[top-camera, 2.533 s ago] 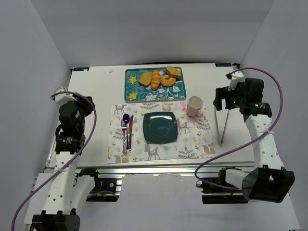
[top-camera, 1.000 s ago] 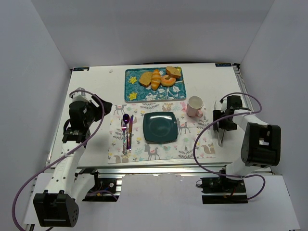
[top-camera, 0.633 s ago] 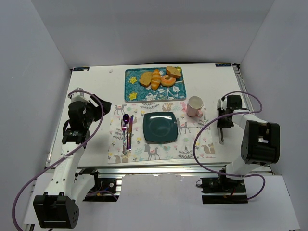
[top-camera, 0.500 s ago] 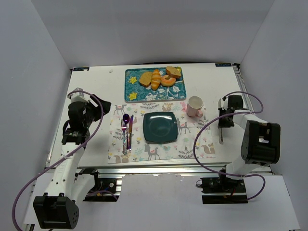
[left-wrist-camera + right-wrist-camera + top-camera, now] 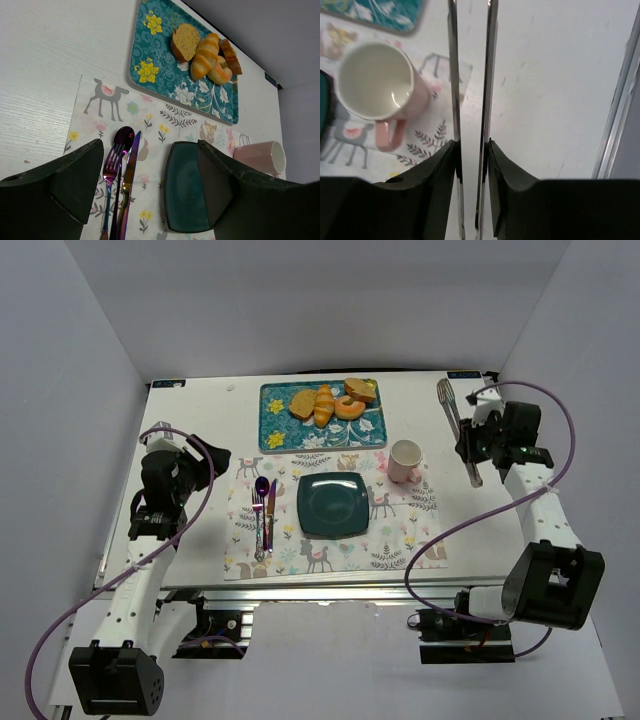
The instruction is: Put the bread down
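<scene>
The bread point(image 5: 303, 403) point(image 5: 185, 41), a rounded golden-orange slice with a brown crust, lies at the left end of the food row on the teal floral tray point(image 5: 275, 420) point(image 5: 160, 80). A dark teal square plate point(image 5: 333, 504) point(image 5: 187, 187) sits on the placemat. My right gripper point(image 5: 472, 445) point(image 5: 471, 150) is shut on metal tongs point(image 5: 455, 415) point(image 5: 452, 75), held above the table right of the pink mug point(image 5: 405, 460) point(image 5: 375, 82). My left gripper point(image 5: 215, 462) point(image 5: 150, 150) hangs open and holds nothing, left of the cutlery.
An orange croissant point(image 5: 324, 405) point(image 5: 204, 50), an orange piece point(image 5: 350, 408) and a duller brown slice point(image 5: 360, 390) point(image 5: 230, 56) share the tray. A fork, spoon and knife point(image 5: 264, 512) point(image 5: 120, 175) lie left of the plate. The table's metal right edge point(image 5: 620, 110) runs close by.
My right gripper has closed on the tongs that lay right of the placemat, lifted them and carried them toward the back. The left arm has moved lower and opened its gripper.
</scene>
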`<state>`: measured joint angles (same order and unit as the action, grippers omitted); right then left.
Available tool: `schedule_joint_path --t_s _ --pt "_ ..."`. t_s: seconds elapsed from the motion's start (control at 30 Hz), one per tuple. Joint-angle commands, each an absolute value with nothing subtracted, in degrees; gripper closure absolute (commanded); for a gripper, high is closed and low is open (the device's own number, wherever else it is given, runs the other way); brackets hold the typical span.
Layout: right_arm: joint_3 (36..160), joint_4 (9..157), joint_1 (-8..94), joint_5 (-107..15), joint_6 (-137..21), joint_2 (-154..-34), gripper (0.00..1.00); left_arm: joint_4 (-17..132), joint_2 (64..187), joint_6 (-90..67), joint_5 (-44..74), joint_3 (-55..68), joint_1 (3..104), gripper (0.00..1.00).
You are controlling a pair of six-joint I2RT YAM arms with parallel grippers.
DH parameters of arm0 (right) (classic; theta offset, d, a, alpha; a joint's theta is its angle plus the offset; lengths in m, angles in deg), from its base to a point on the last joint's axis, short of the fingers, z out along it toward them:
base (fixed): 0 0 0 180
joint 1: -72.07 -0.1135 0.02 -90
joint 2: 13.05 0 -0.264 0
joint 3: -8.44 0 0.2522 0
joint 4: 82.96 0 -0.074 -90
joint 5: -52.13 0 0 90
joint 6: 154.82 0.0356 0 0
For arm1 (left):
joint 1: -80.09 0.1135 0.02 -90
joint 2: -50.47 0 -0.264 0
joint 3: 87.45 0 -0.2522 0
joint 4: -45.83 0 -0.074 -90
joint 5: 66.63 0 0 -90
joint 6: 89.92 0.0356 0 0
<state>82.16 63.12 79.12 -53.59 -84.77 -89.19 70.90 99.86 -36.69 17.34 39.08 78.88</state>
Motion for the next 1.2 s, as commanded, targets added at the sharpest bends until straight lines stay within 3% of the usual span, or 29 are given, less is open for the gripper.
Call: schedule_joint_path --t_s 0.0,0.17,0.43,0.8,0.93,1.17 --pt "86.6 62.1 79.1 -63.1 -87.4 -88.5 0.63 69.3 99.9 -37.1 16.8 39.3 78.8 0.16" --pt "90.5 61.3 78.2 -69.1 -86.8 -88.6 0.59 69.1 100.0 -37.1 16.7 39.2 78.8 0.16" --pt "93.7 61.0 72.3 -68.5 -88.9 -90.0 0.58 69.1 100.1 -37.2 16.6 39.0 78.9 0.16" --pt "99.7 64.9 55.3 -51.7 -101.6 -100.3 0.63 70.0 99.6 -37.0 16.9 38.7 78.8 0.16" --pt "105.7 66.8 54.1 -43.9 -102.4 -107.4 0.64 70.7 99.3 -37.0 17.4 38.5 78.8 0.16" --pt "111.9 69.5 54.0 -40.9 -105.9 -115.5 0.62 70.2 97.2 -38.4 18.2 40.2 78.8 0.16"
